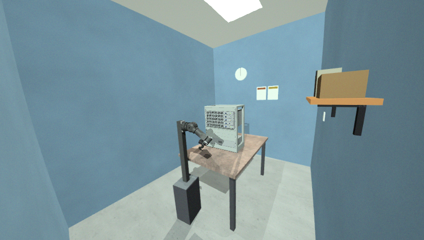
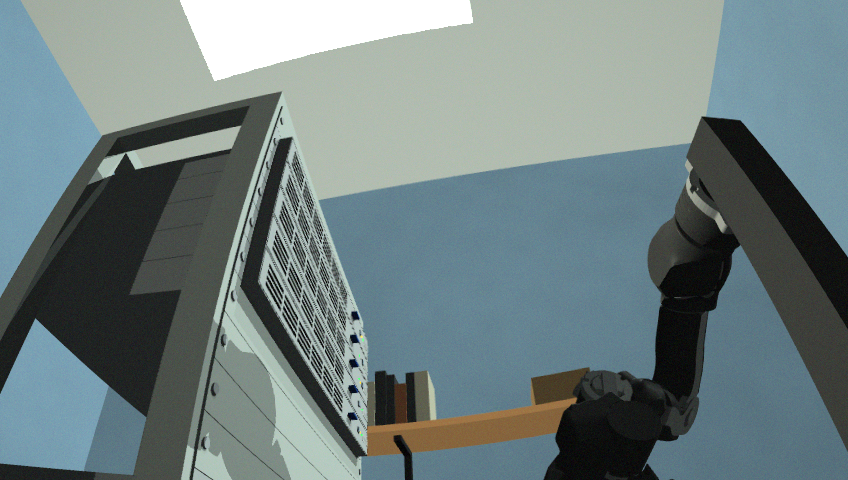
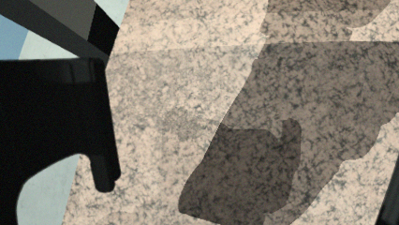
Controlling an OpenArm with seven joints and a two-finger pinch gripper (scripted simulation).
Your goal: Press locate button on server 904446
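Note:
A pale grey-green server rack (image 1: 224,127) stands on the stone-topped table (image 1: 226,153). Its upper half holds several servers with vented fronts (image 2: 303,279) and a column of small dark blue locate buttons (image 2: 355,362) near the right edge. None looks lit. The asset numbers are too small to read. My gripper (image 1: 202,146) hangs low over the table in front of the rack's lower left corner, pointing down. It is partly open and empty. In the wrist view one dark finger (image 3: 100,169) shows over the table top, with the gripper's shadow (image 3: 243,173) beside it.
The arm's post (image 1: 183,150) stands on a dark base at the table's left front corner. A wall shelf (image 1: 345,101) with a cardboard box hangs at the right. The rack's lower half has plain blank panels (image 1: 221,141).

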